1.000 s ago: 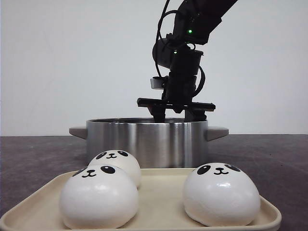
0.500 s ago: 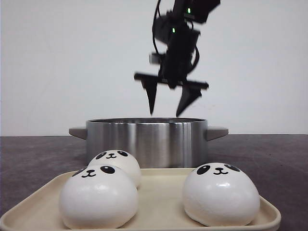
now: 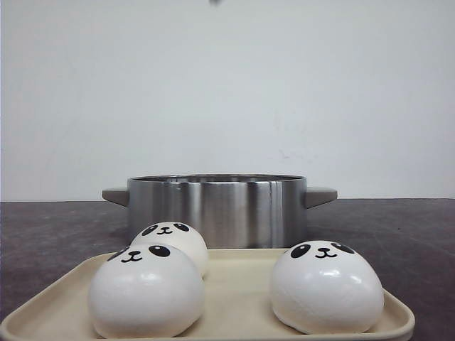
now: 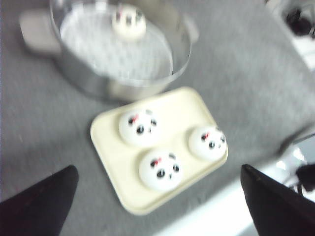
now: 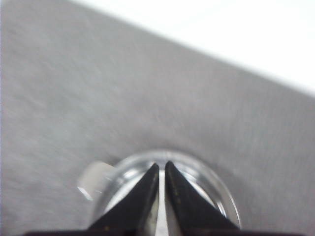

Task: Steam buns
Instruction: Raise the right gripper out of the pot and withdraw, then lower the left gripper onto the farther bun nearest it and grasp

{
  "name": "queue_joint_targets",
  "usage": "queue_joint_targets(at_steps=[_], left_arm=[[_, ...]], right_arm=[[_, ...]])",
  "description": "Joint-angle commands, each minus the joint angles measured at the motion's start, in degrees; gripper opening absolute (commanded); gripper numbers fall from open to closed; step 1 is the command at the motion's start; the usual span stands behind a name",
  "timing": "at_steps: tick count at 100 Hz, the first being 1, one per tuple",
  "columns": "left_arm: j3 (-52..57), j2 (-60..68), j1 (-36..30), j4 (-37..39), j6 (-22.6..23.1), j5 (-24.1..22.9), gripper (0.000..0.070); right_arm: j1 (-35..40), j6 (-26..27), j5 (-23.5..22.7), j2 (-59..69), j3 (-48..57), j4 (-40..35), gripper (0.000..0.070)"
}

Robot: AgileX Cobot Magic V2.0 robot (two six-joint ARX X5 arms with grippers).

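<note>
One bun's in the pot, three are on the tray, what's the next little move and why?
Probably lower the open left gripper toward one of the three buns on the tray, say the nearest bun. It hangs high above them, holding nothing, and the pot holds only one bun. The right gripper is shut and looks empty.

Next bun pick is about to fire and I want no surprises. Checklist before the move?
1. Left gripper open and empty: ok.
2. Three buns on the tray, tops exposed: ok.
3. One bun in the pot, with room beside it: ok.
4. Pot uncovered: ok.
5. Right gripper shut, above a round glass thing; clear of the pot: cannot tell.
</note>
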Motion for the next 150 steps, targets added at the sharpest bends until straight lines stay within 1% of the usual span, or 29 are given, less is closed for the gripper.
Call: queue_joint_targets(at_steps=[1,6,10,25,40,46,51,56,65,70,79,88,105,119,128,139,150], left_arm=[[1.14,2.08,-1.44,0.11,-2.03,0.09,0.0627],[1.14,4.07,-2.78,0.17,-4.39,-0.66,0.0627],[1.14,5.62,-3.76,0.39,-5.9,-1.36,0.0627],[1.14,12.2,-8.57,3.19,-8.48,-3.19,0.0627],[1.14,19.43,-14.36,8.5,-11.43,-4.92,0.0627],[1.14,22.23,-16.04,10.4,-12.07,-5.27,0.0627],[1.14,24.68,-17.42,11.72,-13.14,-5.53,0.0627],[1.14,27.15,-18.82,12.5,-13.27,-5.7,0.0627],[1.14,31.74,-20.44,12.52,-14.36,-7.65,0.0627],[1.14,34.07,-20.85,12.63,-14.34,-8.63,0.0627],[1.14,37.64,-21.03,13.62,-14.34,-10.56,0.0627],[1.14,40.83,-21.0,16.26,-14.88,-12.02,0.0627],[1.14,45.18,-20.7,20.06,-17.64,-12.17,0.0627],[1.14,48.17,-20.68,21.59,-18.03,-12.7,0.0626],[1.14,49.62,-20.68,22.6,-18.08,-14.75,0.0625],[1.16,50.93,-20.65,22.67,-19.63,-18.49,0.0625],[1.16,51.45,-20.31,22.75,-20.2,-20.09,0.0622]], right_arm=[[2.05,-2.47,0.63,-2.1,1.68,-0.68,0.0008],[3.72,-3.21,1.16,-5.05,1.68,-1.86,0.0008],[5.14,-3.41,2.56,-7.41,1.68,-3.13,0.0008],[11.08,-3.41,11.58,-16.63,1.68,-7.39,0.0008],[16.17,-3.54,14.78,-25.16,1.68,-10.88,0.0008],[17.44,-3.54,16.33,-27.71,1.68,-12.72,0.0008],[18.36,-3.54,18.47,-29.9,1.68,-15.39,0.0007],[18.91,-3.52,20.59,-31.65,1.68,-18.43,0.0007],[19.17,-3.28,24.65,-34.21,1.68,-23.56,0.0007],[19.17,-3.3,26.38,-35.3,1.53,-24.44,0.0007],[19.17,-3.3,26.82,-37.46,1.31,-24.44,0.0007],[19.17,-3.23,26.82,-39.41,1.31,-24.41,0.0007],[19.17,-1.92,26.8,-42.51,1.31,-24.44,0.0007],[19.17,-1.64,26.8,-43.85,1.29,-24.44,0.0007],[19.17,-1.68,26.8,-43.89,1.29,-24.44,0.0007],[19.17,-1.66,26.77,-43.89,1.29,-24.44,0.0007],[19.17,-1.55,26.75,-43.87,0.79,-24.44,0.0007]])
